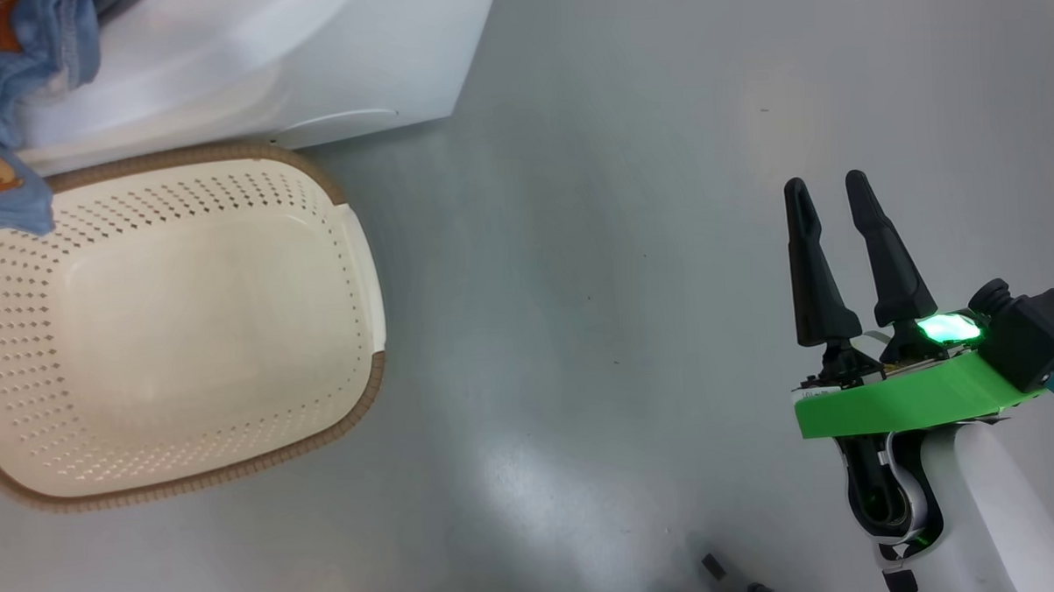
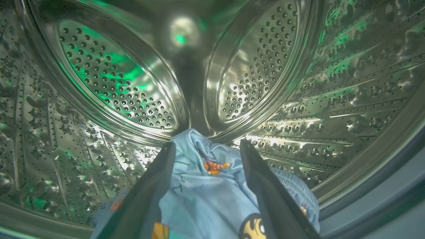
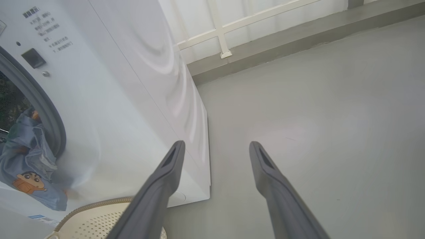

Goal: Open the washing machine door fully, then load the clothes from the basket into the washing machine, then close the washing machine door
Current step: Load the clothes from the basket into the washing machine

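Clothes (image 2: 206, 186) bunched low in the drum (image 2: 116, 83): light-blue cloth with an orange cartoon print, lying between the two fingers of the left hand (image 2: 207, 147). In the head view, more of the same cloth draped out over the mouth of the washer (image 1: 309, 67), its lower end hanging at the far left corner of the basket (image 1: 372, 371); hard to tell whether touching the rim. Basket on the floor (image 1: 621, 240), close against the washer front.

Left hand reaching well into the drum, fingers spread wide and not pinched on the cloth, green glow on the perforated steel around it. Right hand (image 1: 828, 185) well apart from washer and basket, over bare floor at the lower right of the head view, fingers pointing up and a little left, spread open and holding nothing. Green band and a lit green lamp at its wrist, pale forearm below.

From the left wrist: drum back wall, ribs, the cloth. From the right wrist: washer side and front, grey gasket (image 3: 49, 113) with cloth spilling over it, a blue label (image 3: 40, 217) low on the front, basket rim just beside, and beyond, a white rail (image 3: 219, 33) above a grey kerb.
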Controlling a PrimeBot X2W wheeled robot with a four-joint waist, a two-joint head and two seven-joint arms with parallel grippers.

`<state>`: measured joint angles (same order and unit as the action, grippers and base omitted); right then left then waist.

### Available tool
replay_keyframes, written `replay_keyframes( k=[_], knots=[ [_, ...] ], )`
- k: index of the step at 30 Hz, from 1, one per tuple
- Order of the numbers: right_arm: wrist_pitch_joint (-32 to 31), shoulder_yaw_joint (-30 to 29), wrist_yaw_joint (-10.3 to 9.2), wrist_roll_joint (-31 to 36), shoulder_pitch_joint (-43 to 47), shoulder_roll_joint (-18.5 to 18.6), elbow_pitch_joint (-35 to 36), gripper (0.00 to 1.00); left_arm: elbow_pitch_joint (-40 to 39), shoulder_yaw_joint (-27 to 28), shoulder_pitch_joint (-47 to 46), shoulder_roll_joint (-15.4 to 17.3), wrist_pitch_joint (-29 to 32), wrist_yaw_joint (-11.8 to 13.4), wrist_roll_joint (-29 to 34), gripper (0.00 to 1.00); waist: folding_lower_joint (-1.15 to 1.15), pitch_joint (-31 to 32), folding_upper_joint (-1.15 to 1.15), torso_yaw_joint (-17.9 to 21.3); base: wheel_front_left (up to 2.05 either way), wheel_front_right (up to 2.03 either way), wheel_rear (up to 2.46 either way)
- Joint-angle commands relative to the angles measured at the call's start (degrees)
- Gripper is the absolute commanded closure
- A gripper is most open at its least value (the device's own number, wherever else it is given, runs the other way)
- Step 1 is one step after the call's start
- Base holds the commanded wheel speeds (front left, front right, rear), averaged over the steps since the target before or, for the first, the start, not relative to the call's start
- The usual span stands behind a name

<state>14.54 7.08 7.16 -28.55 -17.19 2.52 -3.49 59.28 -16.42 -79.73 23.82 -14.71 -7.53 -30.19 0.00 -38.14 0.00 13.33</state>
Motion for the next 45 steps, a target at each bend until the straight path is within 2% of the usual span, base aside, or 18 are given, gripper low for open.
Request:
replay_keyframes(
  k=[1,13,21,37,45],
  knots=[
    [0.5,0.8,0.33,0.7,0.6,0.4,1.1,0.0,-3.1,2.1,2.4,2.1,-0.3,0.0,0.1,0.0,0.0,0.6,0.0,-0.5,0.0,0.0,0.0],
    [0.5,0.0,0.33,1.9,2.2,0.4,0.6,0.0,-15.3,10.7,15.0,-1.1,-0.3,0.0,1.3,0.0,0.0,5.5,0.0,-2.2,0.0,0.0,0.0],
    [0.5,-0.9,0.33,1.8,4.2,2.0,-0.1,0.0,-22.1,15.2,25.0,-4.1,-0.3,0.0,4.7,0.0,0.0,10.7,0.0,-4.4,0.0,0.0,0.0],
    [0.5,-2.8,0.33,1.6,9.7,5.8,-1.1,0.0,-31.1,21.3,44.1,-8.9,-0.3,0.0,9.8,0.0,0.0,20.8,0.0,-8.8,0.0,0.0,0.0],
    [0.5,-3.5,0.33,1.2,12.8,6.8,-1.6,0.0,-34.4,22.2,52.8,-9.8,-0.3,0.0,11.8,0.0,0.0,25.4,0.0,-10.5,0.0,0.0,0.0]
  ],
)
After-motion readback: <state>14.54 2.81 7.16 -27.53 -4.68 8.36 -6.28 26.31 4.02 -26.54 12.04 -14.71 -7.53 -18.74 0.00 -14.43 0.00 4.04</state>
